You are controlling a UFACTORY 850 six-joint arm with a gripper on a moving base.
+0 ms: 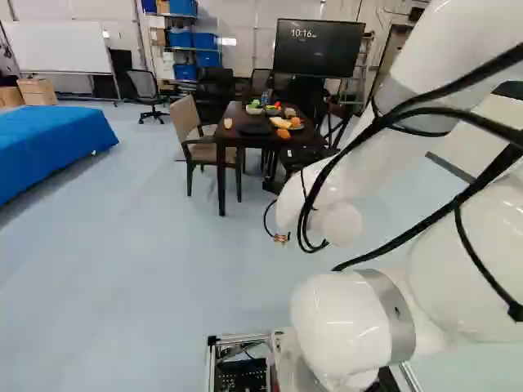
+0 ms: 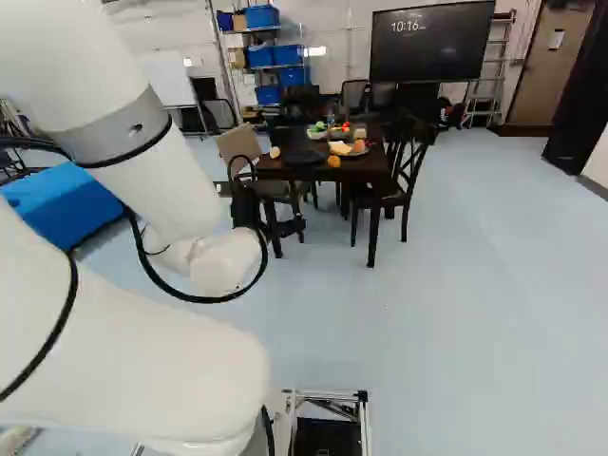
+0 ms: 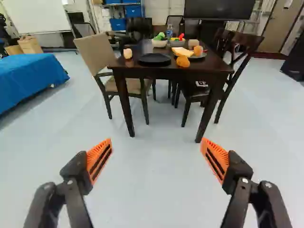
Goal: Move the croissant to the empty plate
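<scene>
Almost straight ahead of the gripper (image 3: 156, 140), well apart across the floor (image 3: 153, 185), the empty black plate (image 3: 154, 59) on the near part of the dark table (image 3: 166, 74); best taken as the landmark for everything else; just to the right of the empty black plate, as seen from the robot, a filled plate (image 3: 204, 56), and at its near edge a golden-orange piece (image 3: 183, 61), probably the croissant, though too small to name for certain; to the left of the empty black plate, a pale piece (image 3: 128, 53), a less likely match; so, from the gripper, a line forward and slightly right for the croissant, then a short carry leftward to the empty black plate; long axis of the croissant impossible to tell from so far; only one arm to choose, hence no question of the nearer; fingers spread wide with nothing between the orange pads (image 3: 99, 160), ready for a grasp but far out of reach; seemingly still at the approach step, with a drive towards the empty black plate called for first, then a careful descent beside it, so as not to nudge the neighbouring food or clip the filled plate.
</scene>
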